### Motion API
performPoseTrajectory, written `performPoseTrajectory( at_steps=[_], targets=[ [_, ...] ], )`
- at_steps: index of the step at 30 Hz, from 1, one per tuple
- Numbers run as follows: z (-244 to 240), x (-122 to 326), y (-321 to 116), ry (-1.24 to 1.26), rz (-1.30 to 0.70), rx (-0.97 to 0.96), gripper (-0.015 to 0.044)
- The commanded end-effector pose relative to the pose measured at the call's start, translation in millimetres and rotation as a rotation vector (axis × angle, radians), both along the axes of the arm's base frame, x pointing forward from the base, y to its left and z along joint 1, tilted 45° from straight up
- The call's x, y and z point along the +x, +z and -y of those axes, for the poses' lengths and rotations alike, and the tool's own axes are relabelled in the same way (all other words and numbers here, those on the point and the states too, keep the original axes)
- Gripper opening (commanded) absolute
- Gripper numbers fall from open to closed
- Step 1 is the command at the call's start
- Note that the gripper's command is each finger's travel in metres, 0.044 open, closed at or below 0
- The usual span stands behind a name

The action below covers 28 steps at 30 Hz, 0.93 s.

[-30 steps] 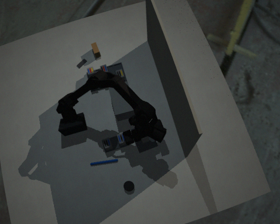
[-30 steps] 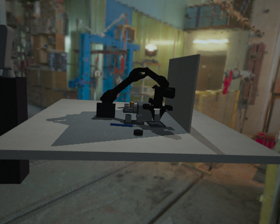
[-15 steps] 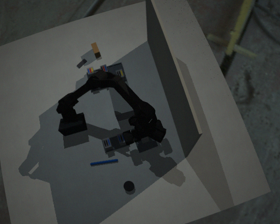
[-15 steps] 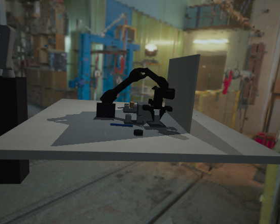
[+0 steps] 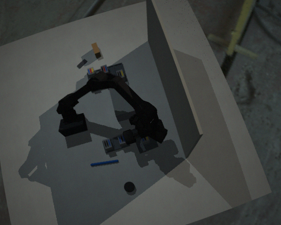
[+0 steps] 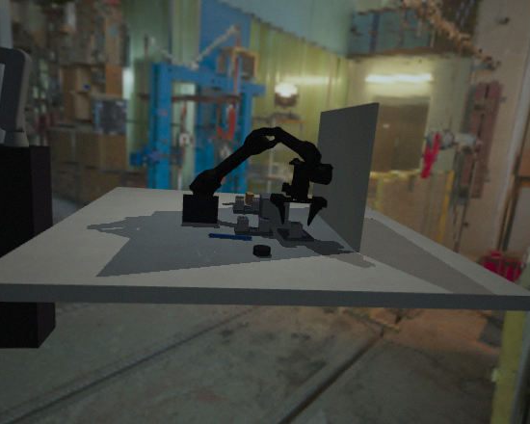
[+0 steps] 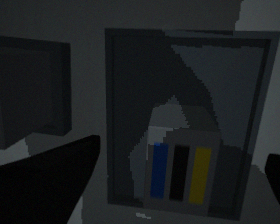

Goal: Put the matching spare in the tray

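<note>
A grey spare (image 5: 145, 139) (image 6: 296, 228) (image 7: 180, 172) with blue, black and yellow stripes stands upright in the dark tray (image 5: 154, 145) (image 6: 308, 238) (image 7: 136, 55), near one end of it. My gripper (image 6: 296, 225) (image 7: 179, 152) is open wide. Its fingers are apart on both sides of the spare, touching neither side, with the tips low over the tray. Two more spares (image 5: 107, 143) (image 6: 243, 223) stand in the rack beside the tray. No mounted unit or printed code can be made out; the arm hides part of the middle of the table.
A tall grey panel (image 5: 169, 84) (image 6: 346, 178) stands close beside the arm and tray. A blue rod (image 5: 104, 162) (image 6: 229, 236) and a black disc (image 5: 129, 186) (image 6: 261, 251) lie near the tray. A far rack holds several striped blocks (image 5: 90, 70), with an orange block (image 5: 95, 50) beyond.
</note>
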State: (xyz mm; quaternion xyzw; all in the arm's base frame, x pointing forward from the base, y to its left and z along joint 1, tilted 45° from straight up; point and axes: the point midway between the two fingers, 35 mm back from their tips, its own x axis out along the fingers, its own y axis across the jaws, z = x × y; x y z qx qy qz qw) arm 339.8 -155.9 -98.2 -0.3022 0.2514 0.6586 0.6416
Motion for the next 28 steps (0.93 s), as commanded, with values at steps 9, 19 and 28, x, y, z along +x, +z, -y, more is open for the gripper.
performPoseTrajectory(
  at_steps=[9,19,28],
  targets=[
    [64.8,-1.8,62.6,-0.030,0.029,-0.025,0.0440],
    [64.8,-1.8,62.6,-0.030,0.029,-0.025,0.0440],
    [64.8,-1.8,62.6,-0.030,0.029,-0.025,0.0440]
  ],
)
